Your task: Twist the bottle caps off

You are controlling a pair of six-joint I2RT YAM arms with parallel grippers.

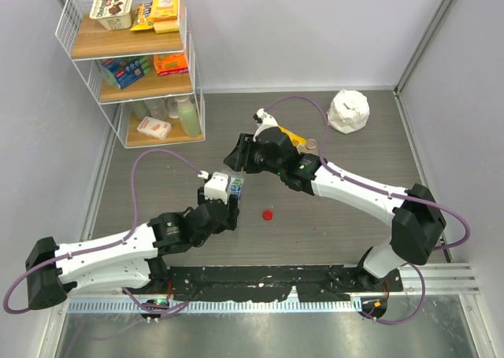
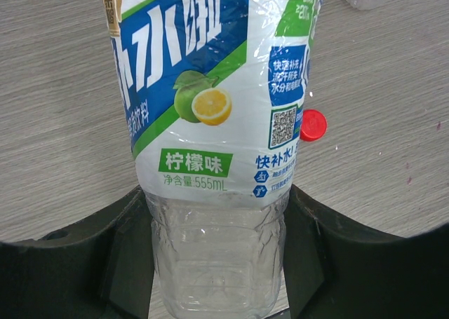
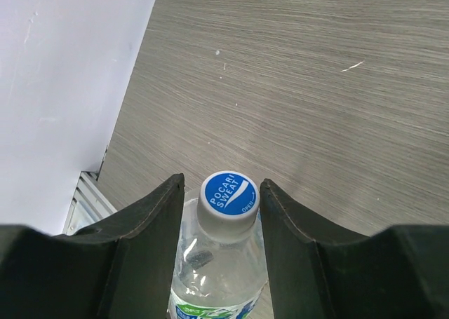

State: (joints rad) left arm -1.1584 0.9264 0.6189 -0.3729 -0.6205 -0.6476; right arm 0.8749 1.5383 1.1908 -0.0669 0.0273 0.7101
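- Your left gripper [image 2: 217, 242] is closed on the blue-and-white labelled bottle [image 2: 210, 87]. Its fingers press the clear lower body just below the label — that is your anchor.
- Your right gripper [image 3: 223, 191] is drawn narrow around the white cap [image 3: 228, 195]. One finger lies against the cap's side and the other shows a sliver of gap, so I cannot tell whether it bites.
- The relation that counts: the cap sits squarely between the right fingertips. The bottle's long axis runs on from that hand, with the neck up toward the right wrist and the base down in the left grip. From above, the bottle looks strongly tilted, with the right gripper over its top.
- The right arm is the one at the cap; the left is lower on the body. In my judgement the twist belongs to your right wrist, turning about that axis while the left holds against it.
- Further out, a red cap [image 2: 313, 125] lies loose on the table [image 3: 330, 87] just beside the held bottle, so one cap appears to be off.
- The yellow bottle [image 1: 290, 135] is just beyond the right arm — I cannot tell whether it is capped.
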